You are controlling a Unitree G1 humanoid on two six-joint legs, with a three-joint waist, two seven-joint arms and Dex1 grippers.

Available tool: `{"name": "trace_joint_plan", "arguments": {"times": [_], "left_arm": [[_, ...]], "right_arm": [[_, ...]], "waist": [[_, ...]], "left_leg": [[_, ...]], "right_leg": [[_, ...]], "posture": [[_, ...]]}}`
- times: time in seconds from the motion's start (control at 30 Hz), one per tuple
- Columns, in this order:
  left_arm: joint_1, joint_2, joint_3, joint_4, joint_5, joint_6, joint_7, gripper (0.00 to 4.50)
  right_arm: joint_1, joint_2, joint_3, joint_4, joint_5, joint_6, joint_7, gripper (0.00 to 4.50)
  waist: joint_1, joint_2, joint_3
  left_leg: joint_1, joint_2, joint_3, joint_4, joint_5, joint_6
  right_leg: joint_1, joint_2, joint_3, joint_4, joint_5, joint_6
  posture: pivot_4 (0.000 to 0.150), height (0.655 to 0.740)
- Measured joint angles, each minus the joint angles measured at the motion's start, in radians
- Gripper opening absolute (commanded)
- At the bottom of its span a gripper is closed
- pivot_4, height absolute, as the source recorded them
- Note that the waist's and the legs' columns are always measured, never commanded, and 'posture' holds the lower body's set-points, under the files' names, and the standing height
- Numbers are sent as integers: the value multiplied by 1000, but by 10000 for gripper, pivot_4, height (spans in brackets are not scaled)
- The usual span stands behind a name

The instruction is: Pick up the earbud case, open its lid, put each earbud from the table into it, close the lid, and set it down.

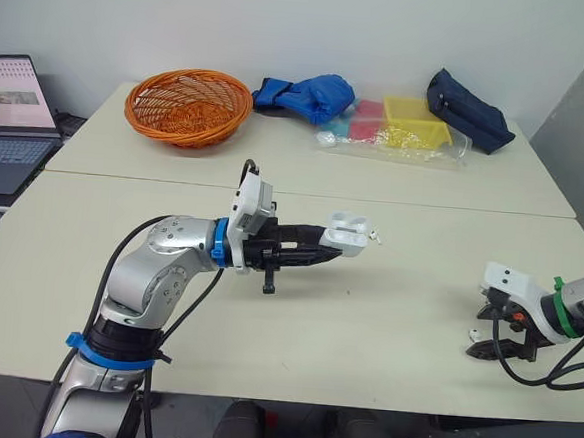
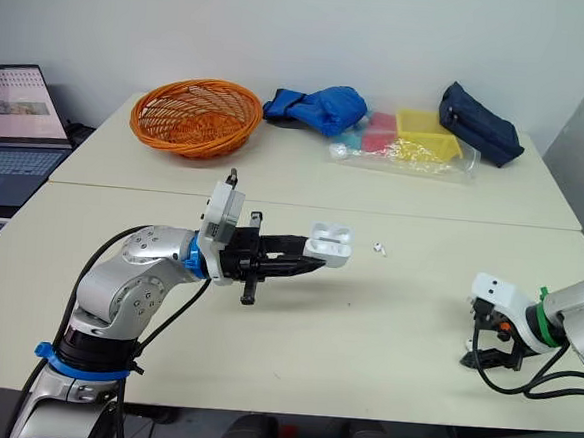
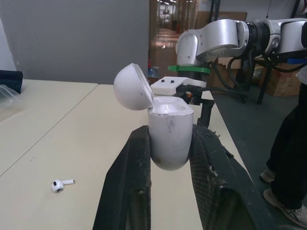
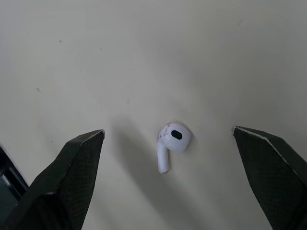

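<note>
My left gripper (image 1: 334, 245) is shut on the white earbud case (image 1: 346, 230), holding it above the middle of the table with its lid (image 3: 134, 87) swung open. One white earbud (image 1: 375, 236) lies on the table just beyond the case. Near the table's front right my right gripper (image 1: 494, 345) is low over the surface and open. The other earbud (image 4: 170, 141) lies flat on the table between its fingers (image 4: 76, 163), touching neither.
An orange basket (image 1: 188, 104), a blue cloth (image 1: 306, 95), a plastic bag with yellow and pink boxes (image 1: 409, 127) and a dark blue pouch (image 1: 468, 111) line the far table. A laptop (image 1: 13, 119) sits at far left. A person's leg (image 3: 292, 143) stands beyond the table's right end.
</note>
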Motion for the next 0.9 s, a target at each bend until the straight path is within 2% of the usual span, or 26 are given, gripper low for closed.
{"name": "trace_joint_plan", "arguments": {"times": [0.03,0.17,0.73,0.83,0.9], "left_arm": [[6,4,0,-5,0,0,-1,7427],[19,21,0,-9,0,1,-3,7427],[18,35,0,-7,0,-1,-10,7427],[18,35,-1,-7,0,-1,-13,7427],[17,35,-1,-7,1,-1,-18,7427]], "right_arm": [[4,0,-1,-4,2,0,-8,39078],[22,-1,-9,-15,7,-1,-34,25459],[68,6,-40,-58,28,18,-101,25459],[72,9,-43,-59,29,20,-115,19106],[74,14,-45,-60,29,20,-119,12067]], "waist": [[0,0,0],[1,0,0],[0,0,0],[0,-1,0],[0,-1,0]], "left_leg": [[0,0,0,0,0,0],[0,0,-1,0,0,0],[0,0,-2,0,0,0],[1,0,-2,0,0,0],[1,0,-3,0,0,0]], "right_leg": [[0,0,0,0,0,0],[0,0,-1,0,0,0],[1,0,-2,-1,0,0],[2,0,-2,-1,0,-1],[2,0,-2,-1,-1,-2]], "posture": [[1500,7400],[1500,7400],[1500,7400],[1500,7400],[1500,7400]]}}
